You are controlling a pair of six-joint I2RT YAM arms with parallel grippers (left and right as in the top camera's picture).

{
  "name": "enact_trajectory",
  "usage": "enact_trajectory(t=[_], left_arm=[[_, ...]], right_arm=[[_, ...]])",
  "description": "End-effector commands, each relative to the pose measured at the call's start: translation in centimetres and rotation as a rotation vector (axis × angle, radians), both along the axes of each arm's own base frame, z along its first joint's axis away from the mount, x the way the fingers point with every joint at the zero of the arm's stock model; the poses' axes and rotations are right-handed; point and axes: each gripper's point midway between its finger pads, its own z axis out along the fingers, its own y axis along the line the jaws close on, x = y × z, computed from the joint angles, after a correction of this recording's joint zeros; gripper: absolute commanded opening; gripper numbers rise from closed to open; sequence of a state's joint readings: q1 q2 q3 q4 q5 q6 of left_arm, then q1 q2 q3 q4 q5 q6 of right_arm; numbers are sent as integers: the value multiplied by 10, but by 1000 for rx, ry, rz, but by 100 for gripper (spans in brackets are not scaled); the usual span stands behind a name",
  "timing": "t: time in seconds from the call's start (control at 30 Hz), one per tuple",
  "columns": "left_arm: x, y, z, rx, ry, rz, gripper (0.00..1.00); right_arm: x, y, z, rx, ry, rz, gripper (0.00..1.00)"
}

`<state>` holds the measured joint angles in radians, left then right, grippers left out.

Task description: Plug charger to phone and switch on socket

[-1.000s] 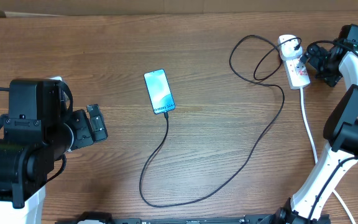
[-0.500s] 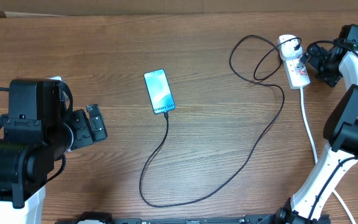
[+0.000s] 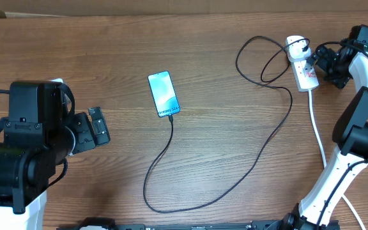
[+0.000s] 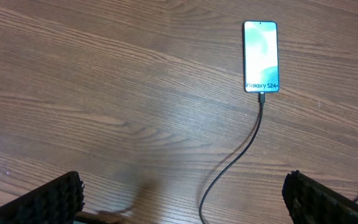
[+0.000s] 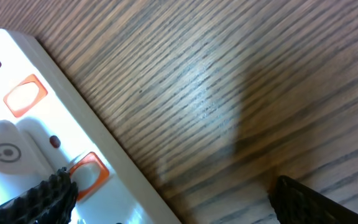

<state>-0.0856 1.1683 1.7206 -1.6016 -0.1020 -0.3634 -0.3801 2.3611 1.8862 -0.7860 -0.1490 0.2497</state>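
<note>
The phone [image 3: 163, 94] lies face up mid-table, its screen lit light blue [image 4: 261, 56]. The charger [image 3: 235, 185], a long thin black cable, loops from the socket [image 3: 302, 64] across the table. Its connector tip [image 4: 261, 96] sits in the phone's lower edge. The socket is a white power strip with orange-red switches [image 5: 25, 95]. My right gripper [image 5: 179, 199] hovers open just beside the socket, with one fingertip [image 5: 48, 196] over the strip next to a switch. My left gripper [image 4: 185, 205] stands open and empty at the left, well short of the phone.
The socket's thick white cord [image 3: 318, 128] runs down the right side, next to the right arm's white links [image 3: 337, 179]. The charger's loop [image 3: 171, 204] reaches close to the table's front edge. The left arm's black body [image 3: 24, 147] fills the left front corner.
</note>
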Motion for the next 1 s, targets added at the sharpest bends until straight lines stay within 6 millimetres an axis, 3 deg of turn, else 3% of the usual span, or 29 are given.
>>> enact_trajectory(t=[0.0, 0.13, 0.27, 0.4, 0.43, 0.47, 0.5, 0.53, 0.67, 0.97], left_arm=[[0, 2, 0, 12, 3, 3, 100], [-1, 2, -1, 12, 7, 3, 100], [-3, 2, -2, 13, 19, 3, 100], [-5, 2, -3, 14, 25, 3, 100], [-5, 2, -3, 14, 25, 3, 99], [-5, 2, -3, 14, 26, 3, 100], [-5, 2, -3, 14, 26, 3, 100], [-5, 2, -3, 13, 26, 3, 100], [-5, 1, -3, 11, 26, 1, 99], [-4, 0, -3, 4, 22, -2, 100]], right_arm=[[-18, 22, -28, 81, 82, 46, 100], [-18, 8, 21, 60, 19, 12, 100], [-28, -4, 89, 22, -66, -15, 100], [-52, -3, 153, 11, -120, -60, 100], [-67, 1, 179, 20, -137, -98, 100], [-76, 4, 192, 25, -143, -115, 100], [-85, 8, 206, 28, -151, -129, 100], [-105, 18, 232, 34, -167, -151, 100], [-143, 47, 276, 34, -205, -130, 100], [-231, 127, 349, -7, -318, 16, 100]])
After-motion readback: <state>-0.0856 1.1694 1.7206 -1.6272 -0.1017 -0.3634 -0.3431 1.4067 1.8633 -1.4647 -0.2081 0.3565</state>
